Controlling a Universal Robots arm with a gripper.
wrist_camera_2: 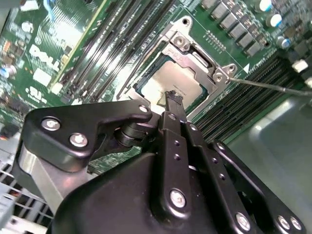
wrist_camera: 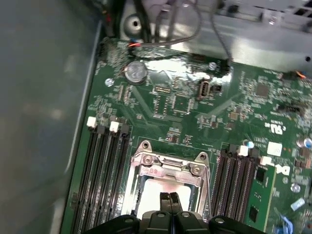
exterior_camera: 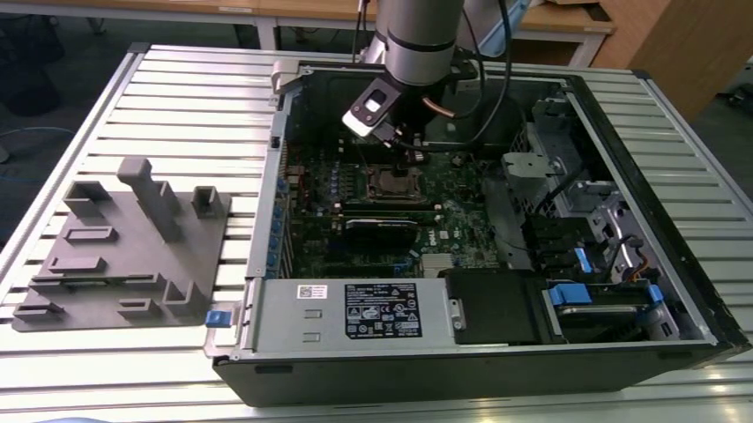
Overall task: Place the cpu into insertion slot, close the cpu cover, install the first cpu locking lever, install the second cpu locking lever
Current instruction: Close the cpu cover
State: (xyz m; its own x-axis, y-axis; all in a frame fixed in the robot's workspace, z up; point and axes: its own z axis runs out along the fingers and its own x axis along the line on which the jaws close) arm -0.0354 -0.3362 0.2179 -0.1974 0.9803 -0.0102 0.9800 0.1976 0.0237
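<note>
Down inside the open PC case [exterior_camera: 471, 374], which sits on the slatted tabletop [exterior_camera: 189, 97], the arm [exterior_camera: 418, 35] reaches straight down w/ the gripper [exterior_camera: 406, 161] right over the insertion slot [exterior_camera: 394, 187] in the middle of the green board [wrist_camera: 195, 126]. In both wrist views the gripper [wrist_camera_2: 173, 97] [wrist_camera: 169, 197] has its fingers pressed together, nothing pinched btwn them, and the tips sit at the middle of the cpu [wrist_camera_2: 168, 80] [wrist_camera: 151, 197]. Can't tell if they're actually touching the metal top or just a hair above it. The cpu is lying flat in the slot, dull silvery top showing thru the window of the cpu cover [wrist_camera_2: 190, 51] [wrist_camera: 168, 168], and the cover frame is down around it, not flipped up. One locking lever [wrist_camera_2: 273, 87] shows in the second wrist view as a thin bare rod running away from a corner of the socket and out over the memory slots [wrist_camera_2: 243, 112], so it looks unlatched; can't make out the other one. More memory slots [wrist_camera: 105, 175] run along both sides of the socket in the first wrist view, plus a coin cell [wrist_camera: 135, 71] further up the board. On the exterior view's left, a grey fixture [exterior_camera: 130, 256] w/ upright posts sits on the tabletop, just beside the case. A black card [exterior_camera: 383, 231] sits on the board near the slot.
</note>
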